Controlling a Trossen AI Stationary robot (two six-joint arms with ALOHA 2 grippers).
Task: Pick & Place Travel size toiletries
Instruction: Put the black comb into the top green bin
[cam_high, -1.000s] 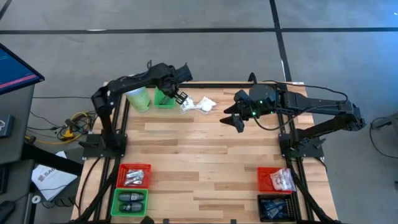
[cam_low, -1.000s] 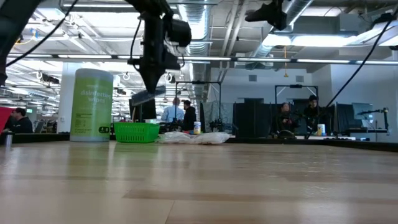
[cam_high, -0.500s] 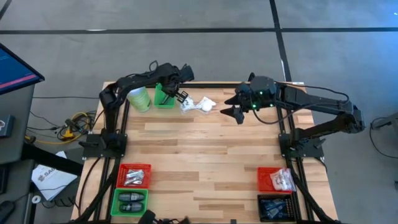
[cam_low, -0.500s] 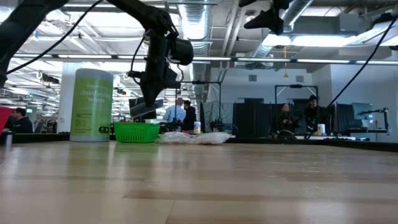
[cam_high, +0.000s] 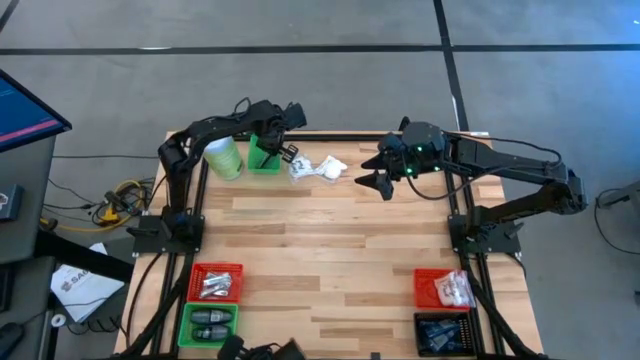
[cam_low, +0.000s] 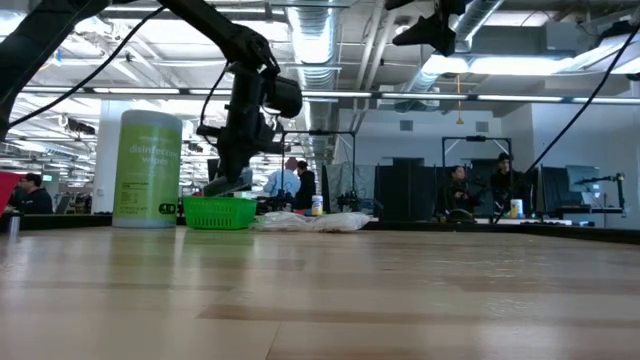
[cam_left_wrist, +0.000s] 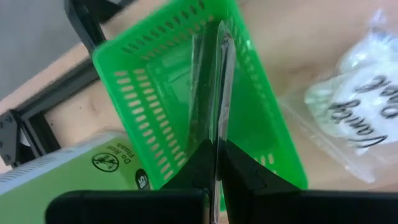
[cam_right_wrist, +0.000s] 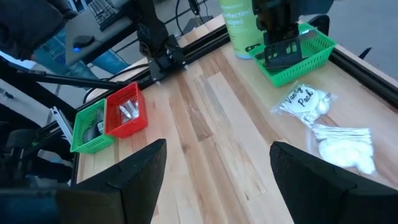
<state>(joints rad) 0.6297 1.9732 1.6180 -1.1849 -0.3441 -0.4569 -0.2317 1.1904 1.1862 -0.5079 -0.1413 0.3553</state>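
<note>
1. One flat dark packet (cam_left_wrist: 214, 93) is being pinched edge-on by the left gripper (cam_left_wrist: 216, 152), fingers pressed tight on it, hanging right over the green bin (cam_left_wrist: 186, 81) at the table's far edge.
2. It is looking thin, light and fairly stiff, a sliver that could slip, so a grip on the flat faces near one end seems the safe hold.
3. Two white crinkly packs (cam_high: 320, 168) are lying on the wood just beside that bin: a clear bag of cotton pads (cam_right_wrist: 305, 101) and a pack of cotton swabs (cam_right_wrist: 345, 143). Both are looking soft and feather-light; pinching a loose corner or the middle should do.
4. Two grippers are showing: the right gripper (cam_high: 383, 182) is hovering near the white packs, fingers spread wide and holding nothing.
5. One tall green canister (cam_low: 150, 168) is standing next to the green bin.
6. Five bins in all: that far green one, a red bin (cam_high: 216, 282) with silvery tubes and another green bin (cam_high: 210, 322) with black ovals near the left corner, a red bin (cam_high: 443, 288) with white sachets and a black bin (cam_high: 442, 333) on the right.
</note>
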